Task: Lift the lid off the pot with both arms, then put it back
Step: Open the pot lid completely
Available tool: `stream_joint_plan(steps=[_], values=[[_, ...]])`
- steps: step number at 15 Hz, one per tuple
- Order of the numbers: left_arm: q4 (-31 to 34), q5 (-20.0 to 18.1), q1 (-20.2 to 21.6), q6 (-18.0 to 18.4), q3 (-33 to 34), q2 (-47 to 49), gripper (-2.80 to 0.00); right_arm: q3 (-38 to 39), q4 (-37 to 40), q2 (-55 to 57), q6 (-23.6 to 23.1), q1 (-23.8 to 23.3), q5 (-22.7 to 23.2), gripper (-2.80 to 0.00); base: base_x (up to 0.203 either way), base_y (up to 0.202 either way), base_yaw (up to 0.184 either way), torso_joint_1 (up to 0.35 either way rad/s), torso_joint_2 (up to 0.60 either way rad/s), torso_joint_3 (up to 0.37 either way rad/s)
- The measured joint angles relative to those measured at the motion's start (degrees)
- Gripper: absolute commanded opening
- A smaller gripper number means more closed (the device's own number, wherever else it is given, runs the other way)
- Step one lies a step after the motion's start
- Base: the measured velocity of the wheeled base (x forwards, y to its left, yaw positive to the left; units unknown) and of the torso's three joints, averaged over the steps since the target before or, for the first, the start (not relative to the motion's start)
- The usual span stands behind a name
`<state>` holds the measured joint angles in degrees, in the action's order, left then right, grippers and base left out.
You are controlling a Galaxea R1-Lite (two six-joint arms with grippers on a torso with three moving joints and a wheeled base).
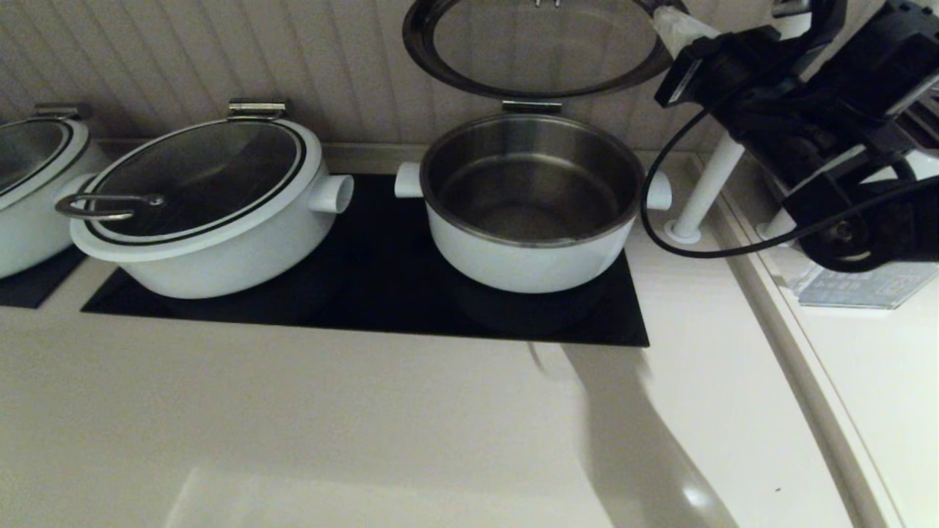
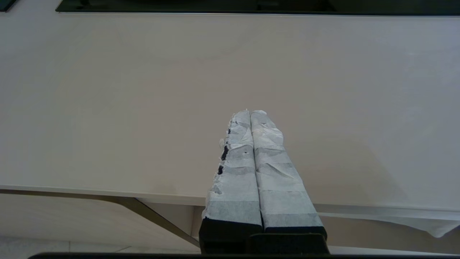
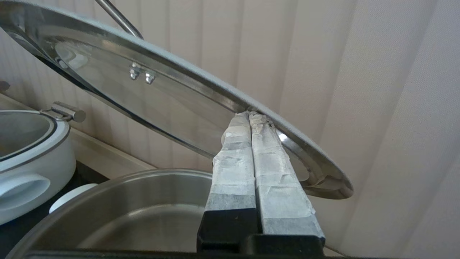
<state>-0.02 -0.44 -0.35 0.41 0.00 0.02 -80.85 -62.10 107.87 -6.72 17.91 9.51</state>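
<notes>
The white pot with a steel inside stands open on the black cooktop. Its glass lid is tipped up on its back hinge against the wall. My right gripper is shut, and its taped fingertips press against the underside of the lid's steel rim on the right. In the right wrist view the right gripper touches the lid above the pot. My left gripper is shut and empty, above the bare counter near its front edge, far from the pot.
A second white pot with its lid closed stands left of the open one, and a third sits at the far left. A white post rises right of the pot. The panelled wall is close behind.
</notes>
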Motion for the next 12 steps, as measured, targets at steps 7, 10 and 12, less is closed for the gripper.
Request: stream_joint_plan(steps=[7, 10, 12], values=[[0.0, 0.0, 0.0, 0.0, 0.0, 0.0, -2.8, -7.4, 2.3, 3.4, 0.0, -0.1, 0.0, -2.8, 0.0, 0.0, 0.0, 0.0, 0.0, 0.0], [0.0, 0.0, 0.0, 0.0, 0.0, 0.0, -2.8, -8.3, 2.6, 3.9, 0.0, -0.1, -0.1, -2.8, 0.0, 0.0, 0.0, 0.0, 0.0, 0.0], [0.0, 0.0, 0.0, 0.0, 0.0, 0.0, -2.8, -8.3, 2.6, 3.9, 0.0, -0.1, -0.1, -2.8, 0.0, 0.0, 0.0, 0.0, 0.0, 0.0]])
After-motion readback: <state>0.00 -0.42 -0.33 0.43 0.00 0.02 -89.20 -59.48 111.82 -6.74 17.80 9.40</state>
